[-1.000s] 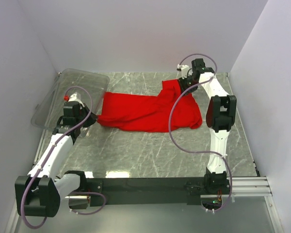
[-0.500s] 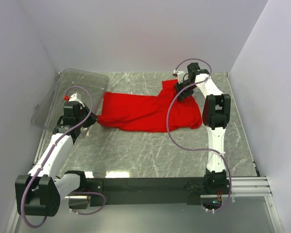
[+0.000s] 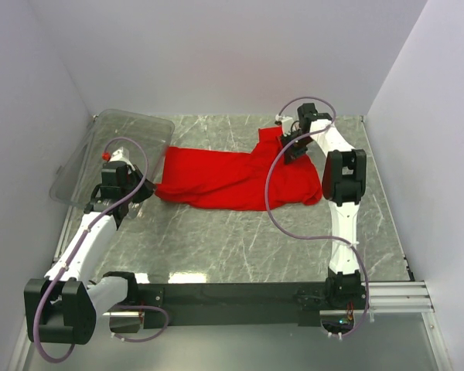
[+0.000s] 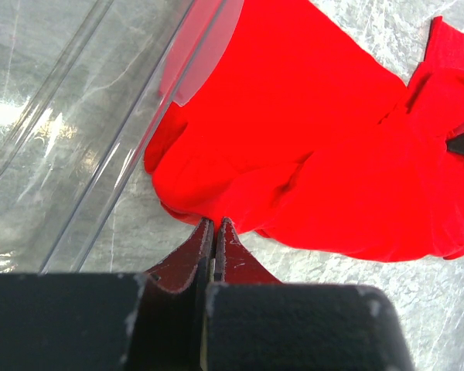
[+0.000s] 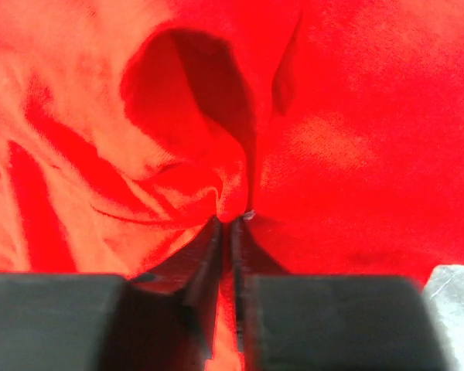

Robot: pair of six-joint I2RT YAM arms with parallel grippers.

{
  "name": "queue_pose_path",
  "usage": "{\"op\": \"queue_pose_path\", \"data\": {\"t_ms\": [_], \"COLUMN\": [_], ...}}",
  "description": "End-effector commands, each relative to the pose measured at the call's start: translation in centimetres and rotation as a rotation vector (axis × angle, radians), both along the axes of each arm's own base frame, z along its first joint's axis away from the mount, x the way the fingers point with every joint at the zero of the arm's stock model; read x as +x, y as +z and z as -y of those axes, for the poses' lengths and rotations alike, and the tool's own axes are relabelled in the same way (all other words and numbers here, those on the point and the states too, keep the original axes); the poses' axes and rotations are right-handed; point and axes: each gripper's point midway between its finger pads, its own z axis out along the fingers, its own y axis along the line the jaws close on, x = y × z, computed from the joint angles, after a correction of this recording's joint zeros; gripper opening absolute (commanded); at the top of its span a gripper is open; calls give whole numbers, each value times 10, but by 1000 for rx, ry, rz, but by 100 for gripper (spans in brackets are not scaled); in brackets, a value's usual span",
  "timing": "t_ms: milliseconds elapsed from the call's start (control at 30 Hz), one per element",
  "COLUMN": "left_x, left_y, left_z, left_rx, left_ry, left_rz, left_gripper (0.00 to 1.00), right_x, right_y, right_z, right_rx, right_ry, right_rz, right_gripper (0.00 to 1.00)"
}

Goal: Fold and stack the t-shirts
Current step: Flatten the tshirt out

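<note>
The red t-shirt (image 3: 216, 178) lies crumpled and spread across the back middle of the marble table. My left gripper (image 3: 145, 192) is at its left tip, raised over the table. In the left wrist view the gripper (image 4: 215, 224) has its jaws shut, with the edge of the t-shirt (image 4: 309, 139) bunched at the tips. My right gripper (image 3: 288, 151) is on the shirt's back right part. In the right wrist view the gripper (image 5: 230, 222) is shut on a pinched fold of the t-shirt (image 5: 356, 116), with red cloth showing between the jaws.
A clear plastic bin (image 3: 116, 147) lies at the back left, just beyond my left gripper; its rim (image 4: 139, 147) touches the shirt's left end. White walls close in the table on three sides. Bare marble (image 3: 240, 239) lies in front of the shirt.
My right gripper has moved a little left and toward the front, coming down and closing on a fold of the shirt. The left arm has not moved.
</note>
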Motion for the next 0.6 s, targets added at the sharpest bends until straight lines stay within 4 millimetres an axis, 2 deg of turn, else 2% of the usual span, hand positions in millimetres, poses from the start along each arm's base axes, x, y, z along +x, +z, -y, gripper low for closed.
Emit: {"op": "queue_pose_path", "data": {"t_ms": [0, 167, 300, 500, 567], "left_x": [12, 13, 14, 14, 15], "left_y": [26, 29, 32, 36, 38], "left_z": [1, 1, 1, 0, 1], "left_rx": [-8, -11, -8, -6, -7], "left_ry": [-5, -7, -4, -6, -7], "left_rz": [79, 89, 96, 107, 113], "left_gripper": [1, 1, 1, 1, 1], "right_x": [2, 10, 14, 12, 10], "right_y": [33, 71, 104, 132, 135], "right_z": [-4, 2, 5, 3, 1], "right_rx": [24, 49, 59, 75, 85], "right_ry": [14, -5, -9, -4, 1], "right_rz": [73, 155, 233, 293, 298], "right_gripper": [9, 0, 0, 0, 0]}}
